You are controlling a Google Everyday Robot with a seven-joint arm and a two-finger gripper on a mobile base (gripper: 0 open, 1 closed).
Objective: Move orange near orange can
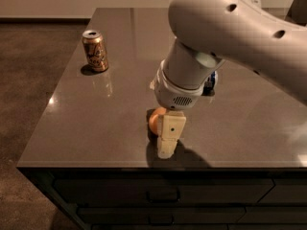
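The gripper stands low by the table's near edge, the orange tucked just behind it, peeking out on the can's side. Whether it is grasped cannot be told. The can stands well apart, far-left.

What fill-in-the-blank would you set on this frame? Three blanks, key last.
The orange can stands ___ on the table.
The orange sits near the table's ___ edge.
The gripper is down at the ___, well apart from the orange can.
Missing words: upright; front; orange.
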